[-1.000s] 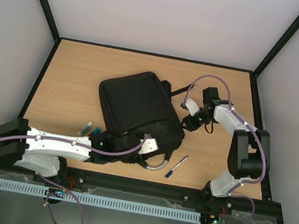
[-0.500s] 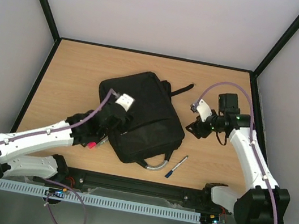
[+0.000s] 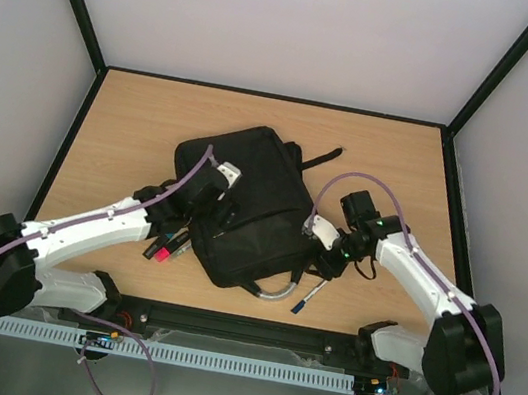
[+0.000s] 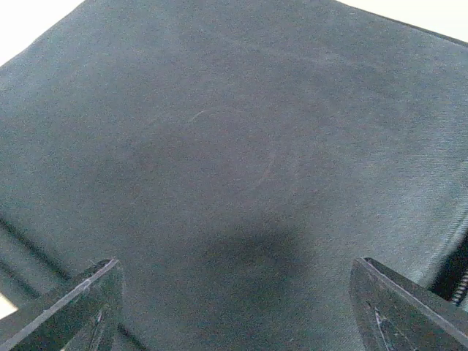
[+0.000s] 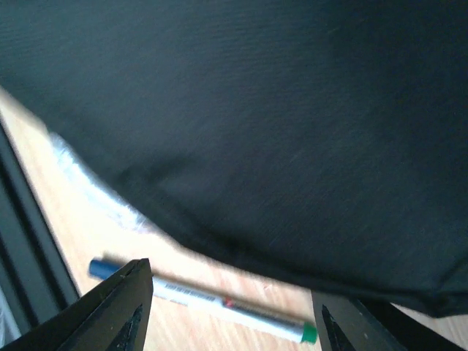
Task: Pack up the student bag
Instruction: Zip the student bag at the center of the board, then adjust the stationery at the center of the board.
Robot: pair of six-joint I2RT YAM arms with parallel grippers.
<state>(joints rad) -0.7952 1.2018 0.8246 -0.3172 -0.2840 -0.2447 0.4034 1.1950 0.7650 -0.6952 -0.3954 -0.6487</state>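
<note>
From the top view, the bag (image 3: pixel 247 205) lies flat in the middle of the table (image 3: pixel 134 125), its grey handle (image 3: pixel 273 293) at the near side. I see no open zip on it. The left gripper (image 3: pixel 217 206) is over the left part of the bag, and the right gripper (image 3: pixel 324 260) hangs at its near right corner, just above a pen (image 3: pixel 312 294). A few markers (image 3: pixel 161 253) lie on the wood near the left arm. In the left wrist view, black fabric (image 4: pixel 234 146) fills everything and the two fingers (image 4: pixel 91 300) stand wide apart with nothing pinched. In the right wrist view, the fingers (image 5: pixel 124 311) are also spread. The pen (image 5: pixel 212 301) lies on the wood between them, just beside the bag's edge (image 5: pixel 256 110), and is not gripped. I judge the step in hand is with the markers by the left gripper, not this pen, and the work is past its beginning.
</note>
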